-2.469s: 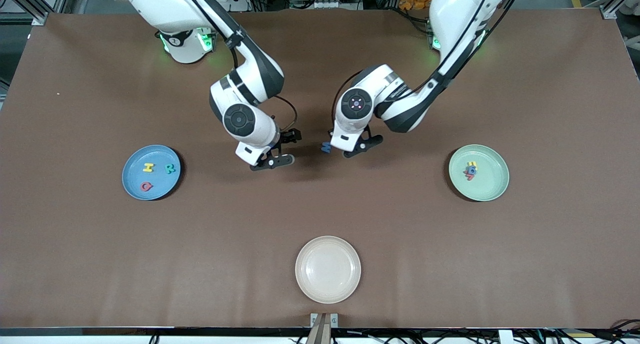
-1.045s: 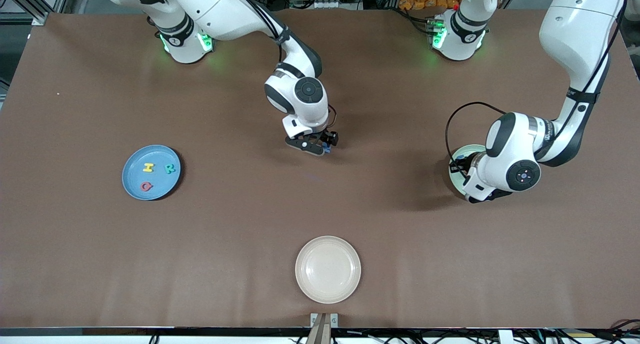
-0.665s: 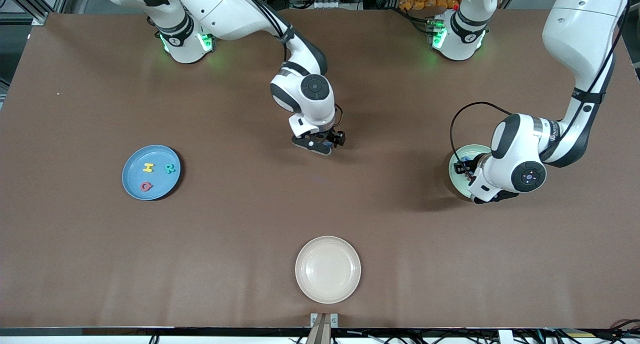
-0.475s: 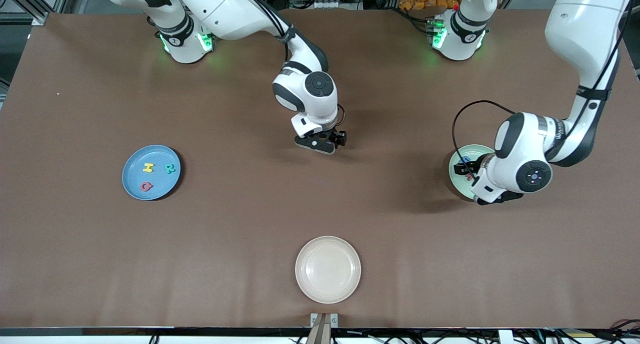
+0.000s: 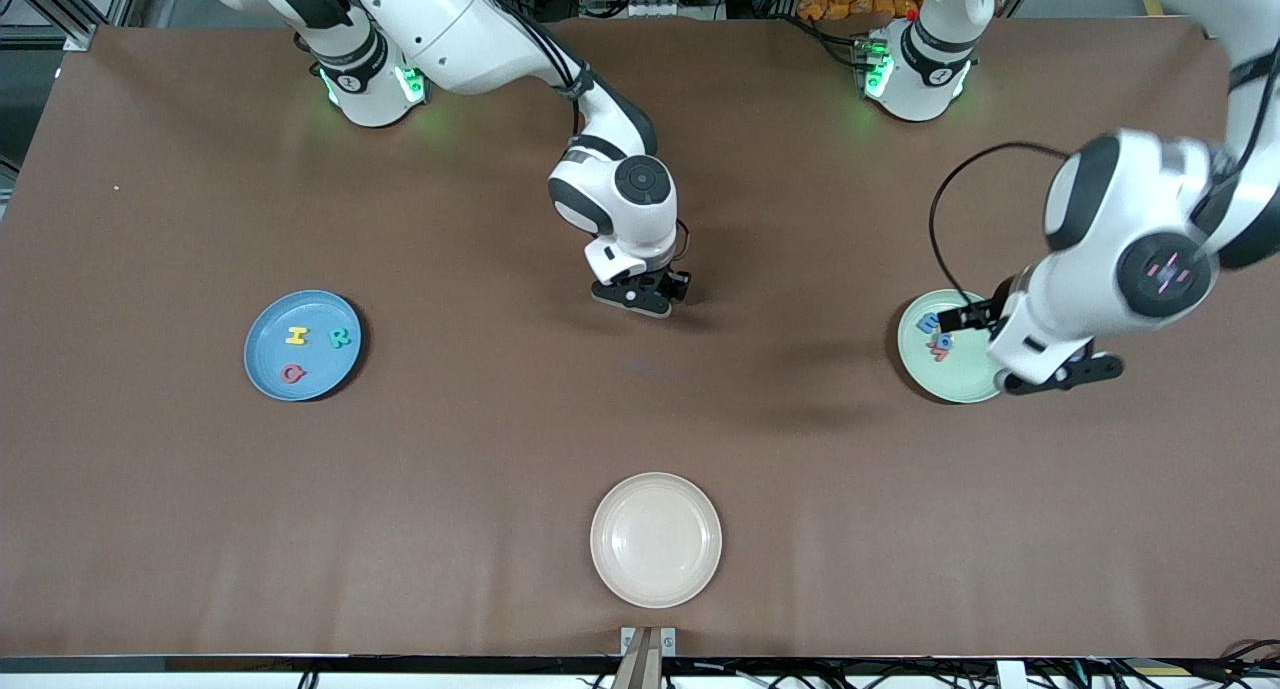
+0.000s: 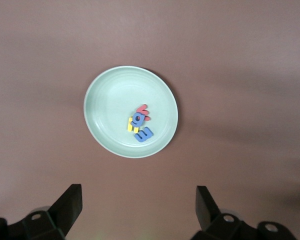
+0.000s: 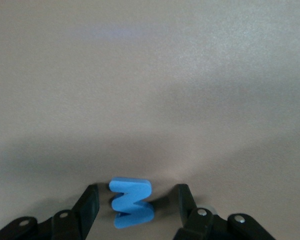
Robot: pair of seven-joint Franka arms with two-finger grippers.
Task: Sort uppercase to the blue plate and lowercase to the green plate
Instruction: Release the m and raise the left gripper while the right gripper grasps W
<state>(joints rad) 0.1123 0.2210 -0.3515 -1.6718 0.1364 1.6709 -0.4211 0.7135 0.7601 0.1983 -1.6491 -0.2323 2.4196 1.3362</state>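
Right gripper (image 7: 136, 205) low at mid-tabletop, jaws straddling the blue W (image 7: 132, 202) (not yet pinching), risks squirting the thin foam sideways if they close off-centre; left gripper (image 6: 137, 210), jaws released, hangs over the green plate (image 6: 102, 90).

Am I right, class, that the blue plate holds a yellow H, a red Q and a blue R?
Not quite: the R is green, not blue, as the front view shows. The blue plate does hold the yellow H and the red Q.
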